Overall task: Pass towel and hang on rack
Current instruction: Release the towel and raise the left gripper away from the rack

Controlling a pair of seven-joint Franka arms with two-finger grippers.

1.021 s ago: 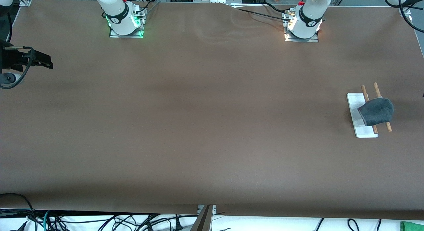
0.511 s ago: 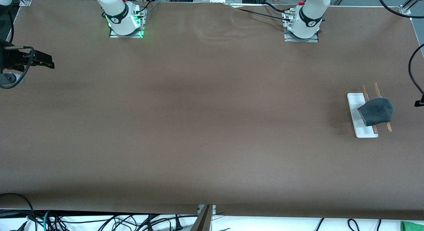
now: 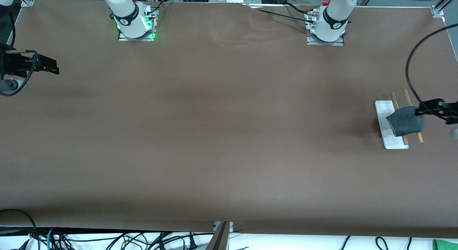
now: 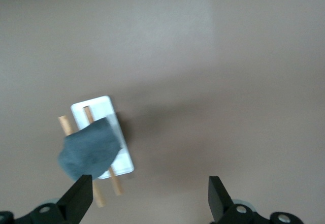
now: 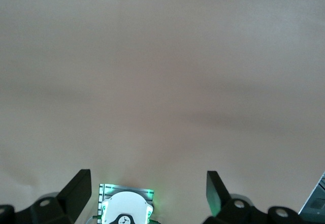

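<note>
The dark grey towel (image 3: 406,121) hangs over the two brown rods of the rack (image 3: 384,126), which stands on its white base near the left arm's end of the table. My left gripper (image 3: 419,110) is up in the air over the towel's edge, open and empty. In the left wrist view the towel (image 4: 91,148) lies draped on the rods above the rack's base (image 4: 96,106), ahead of the gripper (image 4: 150,198), close to one finger (image 4: 78,196). My right gripper (image 3: 53,68) waits open and empty over the right arm's end of the table, also seen in its wrist view (image 5: 147,193).
The brown table cover (image 3: 222,135) is otherwise bare. The right arm's base (image 3: 135,22) with a green light and the left arm's base (image 3: 327,28) stand along the table's back edge. A black cable (image 3: 411,71) loops over the table near the rack.
My left gripper has come in from the table's end to over the towel on the rack. The towel, the rack and my right gripper have not moved.
</note>
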